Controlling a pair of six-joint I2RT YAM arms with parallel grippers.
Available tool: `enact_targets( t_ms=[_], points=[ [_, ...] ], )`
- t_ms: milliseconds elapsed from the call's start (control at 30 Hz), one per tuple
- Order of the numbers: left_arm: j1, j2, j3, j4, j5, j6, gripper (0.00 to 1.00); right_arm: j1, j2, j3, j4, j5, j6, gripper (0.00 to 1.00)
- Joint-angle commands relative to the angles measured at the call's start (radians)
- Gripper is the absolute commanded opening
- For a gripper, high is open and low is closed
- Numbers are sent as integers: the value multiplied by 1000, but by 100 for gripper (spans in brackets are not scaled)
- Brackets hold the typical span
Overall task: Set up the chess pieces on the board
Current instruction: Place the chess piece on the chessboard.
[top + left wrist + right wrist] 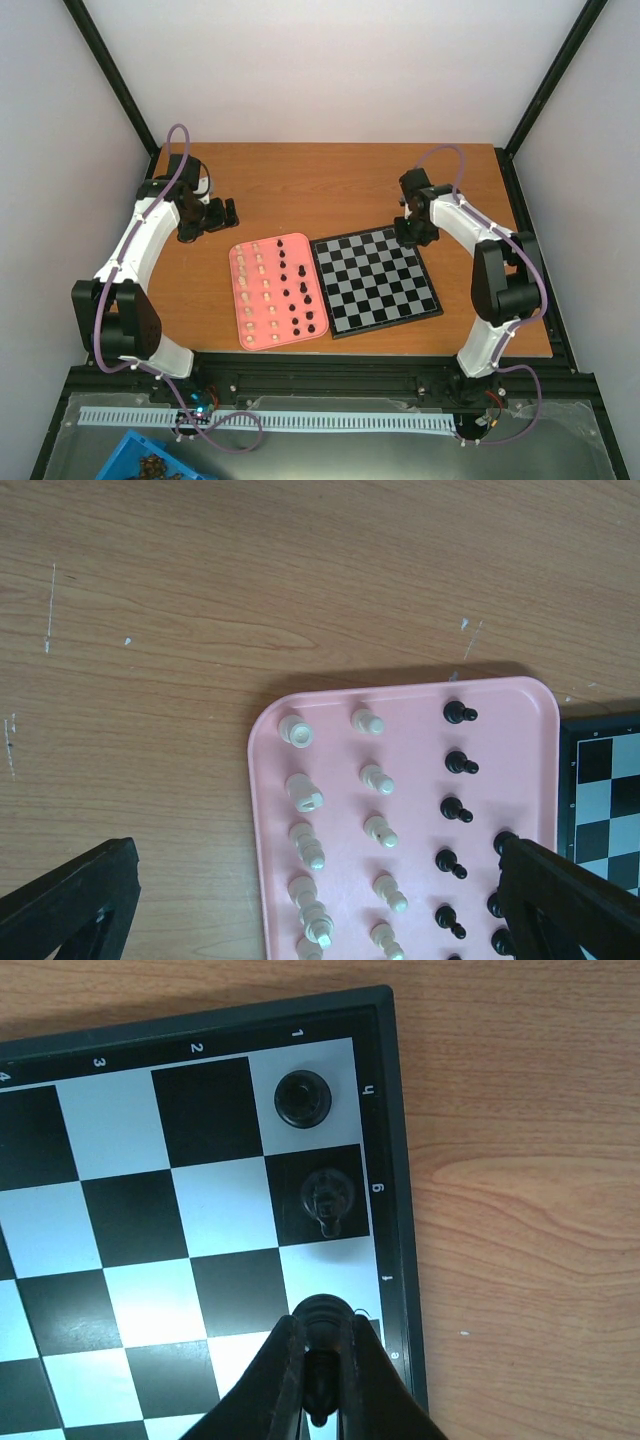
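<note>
Gripping a black piece (322, 1310) with our right gripper (320, 1338), fingers pinched shut on it over the board (120, 1210), edge column near a corner. We can't tell if it touches the square. Two more black pieces (326, 1198) sit just beyond, one in the corner square. Our left gripper (319, 860) hangs spread wide, empty, near a corner of the pink tray (420, 780). Cream pieces (297, 729) and black tray pieces (460, 713) sit there in rows.
</note>
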Motion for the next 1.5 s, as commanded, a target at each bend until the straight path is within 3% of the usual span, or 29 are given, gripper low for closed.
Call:
enact_targets(
  t_ms=[0,567,667,767,867,1100,1300,1467],
  points=[
    [-5,13,21,4,0,-1,100,-5,33,-10,33,17,-18,3],
    [-5,30,32,-3,-5,1,100,-10,78,-31,57,42,-27,6],
    [-5,31,34,-4,-4,0,100,-9,75,-35,56,43,-28,12],
    [-5,28,32,-4,-4,1,100,-10,60,-45,64,37,-28,32],
    [-5,25,30,-3,-3,1,100,-11,41,-47,69,27,-31,43],
    [-5,22,30,-4,-2,0,100,-4,-42,-32,28,-8,-16,54],
    [-6,26,39,-6,0,-1,100,143,-80,77,-55,8,-7,56],
    [-6,28,42,-9,0,-3,100,351,72,264,-83,-49,5,58]
  ],
)
